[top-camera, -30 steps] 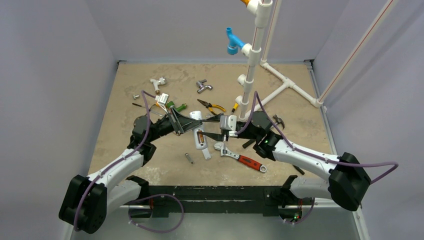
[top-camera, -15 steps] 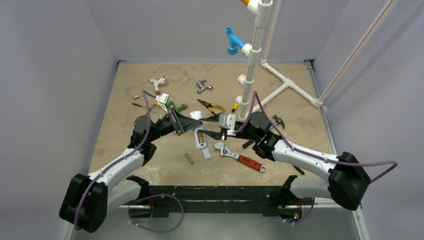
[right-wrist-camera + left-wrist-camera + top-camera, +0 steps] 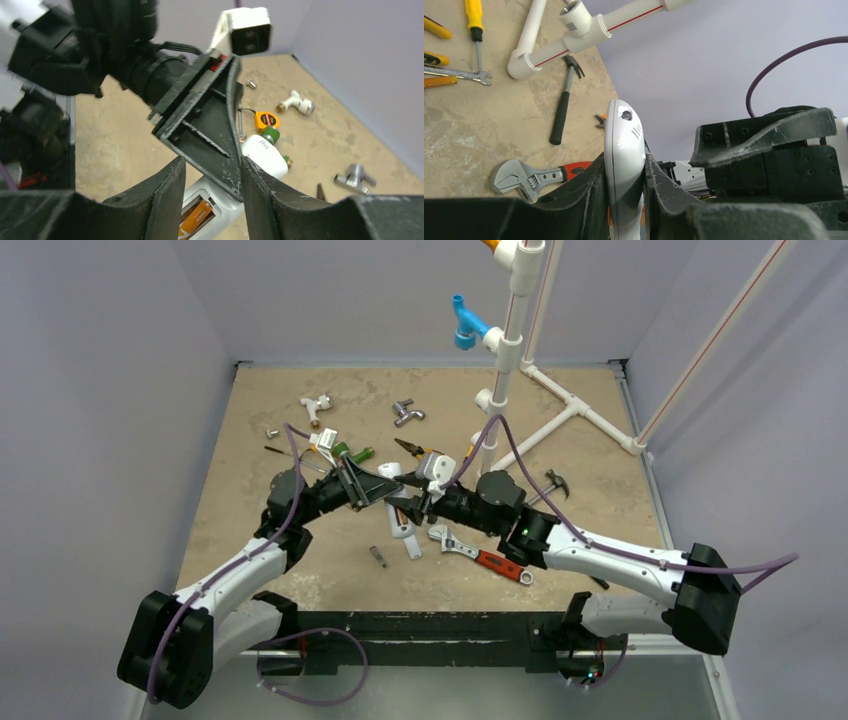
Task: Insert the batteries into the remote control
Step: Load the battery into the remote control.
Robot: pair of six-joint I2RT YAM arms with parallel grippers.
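Observation:
The white remote control (image 3: 392, 472) is clamped edge-on in my shut left gripper (image 3: 385, 490), well above the table. In the left wrist view the remote (image 3: 624, 145) stands between the jaws of the left gripper (image 3: 624, 160). In the right wrist view the remote (image 3: 265, 155) shows its back with the compartment open. One orange battery (image 3: 197, 218) lies in the compartment. I cannot see a second battery. My right gripper (image 3: 211, 165) is open and empty. It straddles a left finger just above the compartment, and it also shows from above (image 3: 408, 508).
A loose white cover piece (image 3: 412, 544) and a small grey cylinder (image 3: 378, 556) lie below the remote. A red-handled wrench (image 3: 490, 558), a hammer (image 3: 550, 482), pliers (image 3: 425, 452) and a white pipe frame (image 3: 505, 360) lie to the right and behind.
My right gripper has turned, but has barely moved from its place at the remote. The left gripper has kept its hold and has not moved.

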